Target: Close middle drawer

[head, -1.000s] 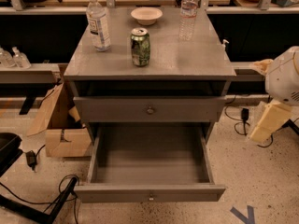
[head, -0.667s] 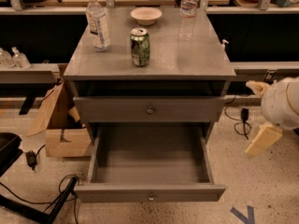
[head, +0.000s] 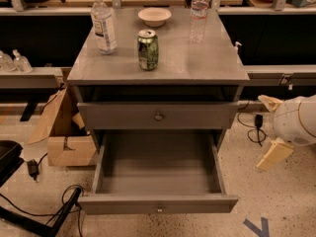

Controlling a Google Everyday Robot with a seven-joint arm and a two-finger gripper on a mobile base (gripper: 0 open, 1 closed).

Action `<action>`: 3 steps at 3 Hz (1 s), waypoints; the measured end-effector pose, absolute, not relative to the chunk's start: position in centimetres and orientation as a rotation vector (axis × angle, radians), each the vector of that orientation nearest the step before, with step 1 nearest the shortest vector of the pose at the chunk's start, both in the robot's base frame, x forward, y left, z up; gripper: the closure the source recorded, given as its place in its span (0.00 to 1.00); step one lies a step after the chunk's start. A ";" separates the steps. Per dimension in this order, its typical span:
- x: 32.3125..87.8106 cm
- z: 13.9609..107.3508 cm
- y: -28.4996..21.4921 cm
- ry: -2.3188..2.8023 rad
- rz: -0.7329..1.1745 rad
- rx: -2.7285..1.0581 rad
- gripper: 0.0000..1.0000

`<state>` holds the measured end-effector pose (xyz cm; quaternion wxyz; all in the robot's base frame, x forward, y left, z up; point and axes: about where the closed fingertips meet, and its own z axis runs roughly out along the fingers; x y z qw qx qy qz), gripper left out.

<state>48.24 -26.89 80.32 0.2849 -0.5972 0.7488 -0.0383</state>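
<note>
The grey cabinet [head: 158, 63] has two drawer fronts in view. The middle drawer [head: 158, 169] is pulled far out; its deep empty box is open to view and its front panel [head: 158, 205] with a small knob is nearest the camera. Above it, another grey drawer front [head: 197, 116] with a round knob stands slightly out under the top. My gripper [head: 270, 128] is to the right of the cabinet, at about the height of its top. It is apart from the cabinet, open and empty, with cream fingers [head: 274, 154] spread.
On the cabinet top stand a green can [head: 148, 49], two water bottles [head: 103, 23] [head: 199, 14] and a white bowl [head: 154, 16]. A cardboard box [head: 64, 132] sits left of the cabinet. Cables [head: 59, 206] lie on the floor at left, and blue tape [head: 256, 227] at front right.
My arm and gripper have moved downward at the right of the cabinet, from above tabletop height to about tabletop height. The drawers have not moved.
</note>
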 end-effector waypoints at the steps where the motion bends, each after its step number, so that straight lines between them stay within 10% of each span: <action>1: 47.4 78.2 -26.8 2.007 -0.061 -1.587 0.00; 3: 41.4 69.9 -27.2 2.046 0.092 -1.452 0.15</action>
